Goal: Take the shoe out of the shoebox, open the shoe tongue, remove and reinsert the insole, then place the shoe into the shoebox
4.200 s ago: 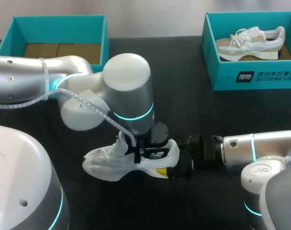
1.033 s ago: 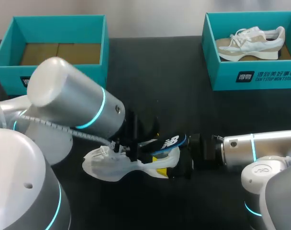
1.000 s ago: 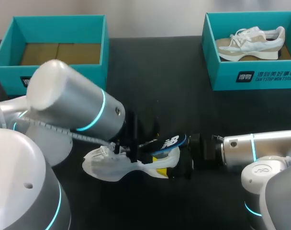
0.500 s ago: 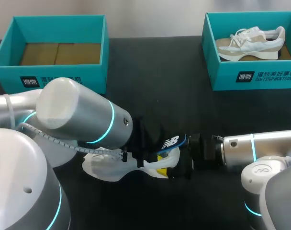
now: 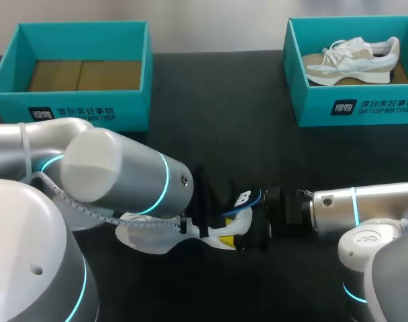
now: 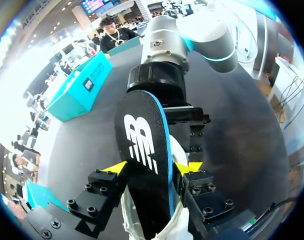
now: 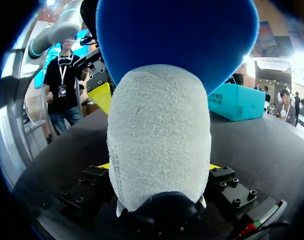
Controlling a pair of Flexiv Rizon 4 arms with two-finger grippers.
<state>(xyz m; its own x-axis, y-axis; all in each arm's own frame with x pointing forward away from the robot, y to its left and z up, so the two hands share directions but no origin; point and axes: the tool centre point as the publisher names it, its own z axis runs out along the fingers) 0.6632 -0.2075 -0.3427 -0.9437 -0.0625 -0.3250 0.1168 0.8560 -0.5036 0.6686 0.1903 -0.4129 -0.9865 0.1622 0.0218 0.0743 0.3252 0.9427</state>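
The white shoe (image 5: 150,236) stands upright at the lower middle of the head view, out on the black table (image 5: 258,134), toe toward the left. And there's the insole (image 5: 241,199), dark on top and blue underneath, rising at a slant out of the heel end. In the left wrist view, the left gripper (image 6: 151,169) pinches that insole from both sides, a yellow tip against each edge, with the shoe's white collar just under the fingers. Over at the heel, the right gripper (image 7: 157,166) is clamped on the fuzzy white heel, yellow tips pressed to either side, the blue insole looming above it. The left arm (image 5: 123,178) sweeps in from the left, and its big silver wrist blocks the shoe's middle from above; the right arm (image 5: 358,208) comes in low from the right. Upper left sits the left shoebox (image 5: 83,111), teal, showing its brown cardboard floor. Upper right, well apart, the right shoebox (image 5: 351,111) holds a second shoe (image 5: 351,60), beige and white.
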